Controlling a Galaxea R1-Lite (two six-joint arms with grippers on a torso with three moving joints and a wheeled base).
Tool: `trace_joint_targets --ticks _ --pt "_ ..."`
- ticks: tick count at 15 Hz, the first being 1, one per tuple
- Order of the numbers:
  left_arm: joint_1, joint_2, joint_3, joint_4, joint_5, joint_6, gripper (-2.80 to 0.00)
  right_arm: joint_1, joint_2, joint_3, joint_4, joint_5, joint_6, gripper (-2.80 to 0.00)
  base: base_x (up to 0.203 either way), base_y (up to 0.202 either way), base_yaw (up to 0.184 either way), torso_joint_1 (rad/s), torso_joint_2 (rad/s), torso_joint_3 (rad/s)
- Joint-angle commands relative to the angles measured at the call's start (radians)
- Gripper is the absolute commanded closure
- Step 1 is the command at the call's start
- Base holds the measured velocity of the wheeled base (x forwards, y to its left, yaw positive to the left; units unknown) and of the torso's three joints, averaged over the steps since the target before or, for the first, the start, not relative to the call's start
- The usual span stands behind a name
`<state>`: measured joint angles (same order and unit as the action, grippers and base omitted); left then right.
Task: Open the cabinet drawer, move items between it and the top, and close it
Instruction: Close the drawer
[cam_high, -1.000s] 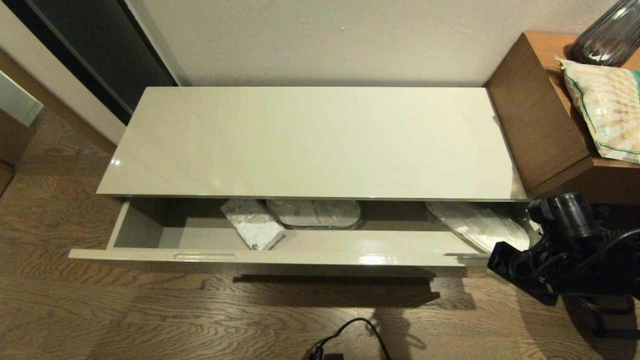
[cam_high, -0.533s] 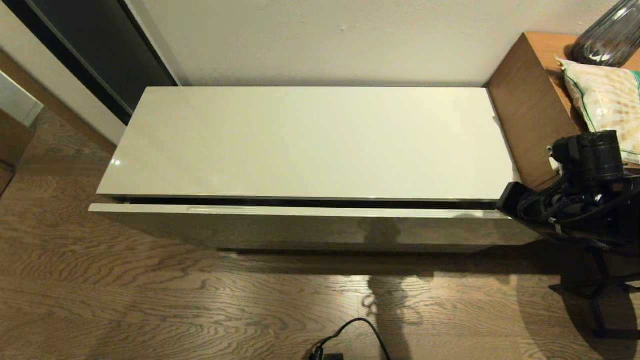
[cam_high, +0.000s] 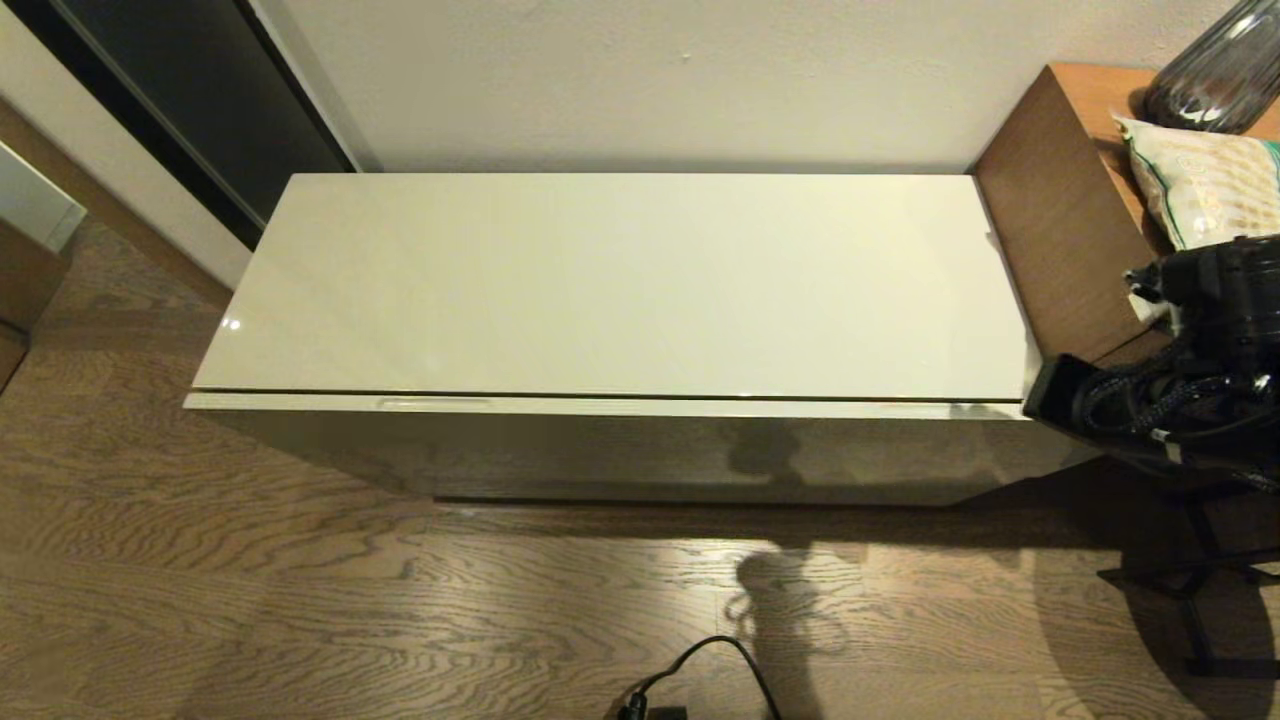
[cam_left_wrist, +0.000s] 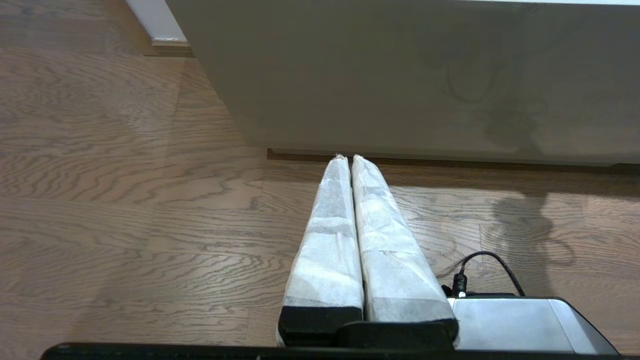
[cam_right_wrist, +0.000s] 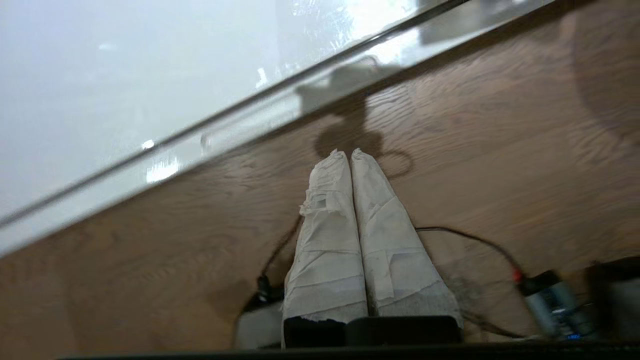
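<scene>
Now the drawer (cam_high: 600, 405) sits flush under the top (cam_high: 620, 285), a long glossy beige front with an oblong pull showing at its left, so the right gripper (cam_right_wrist: 345, 152), fingers pressed together and empty, should lift clear without brushing the front. The left gripper (cam_left_wrist: 347, 157), also closed on nothing, hangs low before the cabinet.

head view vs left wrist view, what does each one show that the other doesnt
Only the head view shows the top, the shut cabinet drawer along its front edge, the right arm at the cabinet's right end, the brown table and the snack bag.

Only the left wrist view shows the left gripper, shut and empty, low above the floor.

Both show the cabinet front, the wood floor and a black cable.
</scene>
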<state>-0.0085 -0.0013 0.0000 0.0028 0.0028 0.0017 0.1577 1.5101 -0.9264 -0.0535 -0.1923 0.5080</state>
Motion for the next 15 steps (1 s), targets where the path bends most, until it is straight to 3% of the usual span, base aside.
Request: trace_joint_targets --ticks 1,4,8,9,12,15 --pt "0.001 0.001 0.000 0.000 0.000 0.000 0.00 0.001 -0.193 -0.008 0.103 -0.002 -0.078 0.00 0.000 0.000 0.000 0.000 0.00 0.000" --pt "0.001 0.001 0.000 -0.001 0.000 0.000 0.00 0.007 -0.488 -0.054 0.439 -0.015 -0.173 0.00 0.000 0.000 0.000 0.000 0.00 0.000" --pt "0.001 0.001 0.000 -0.001 0.000 0.000 0.00 -0.021 -0.783 -0.370 1.211 -0.019 -0.165 0.00 0.000 0.000 0.000 0.000 0.00 0.000" --pt "0.001 0.001 0.000 0.000 0.000 0.000 0.00 -0.045 -0.850 -0.422 1.331 -0.004 -0.151 0.00 0.000 0.000 0.000 0.000 0.00 0.000" --pt "0.001 0.001 0.000 0.000 0.000 0.000 0.00 -0.162 -1.027 -0.436 1.537 0.125 -0.173 0.00 0.000 0.000 0.000 0.000 0.00 0.000" --pt "0.001 0.001 0.000 -0.001 0.000 0.000 0.00 -0.184 -1.218 -0.232 1.458 0.189 -0.286 0.00 0.000 0.000 0.000 0.000 0.00 0.000"
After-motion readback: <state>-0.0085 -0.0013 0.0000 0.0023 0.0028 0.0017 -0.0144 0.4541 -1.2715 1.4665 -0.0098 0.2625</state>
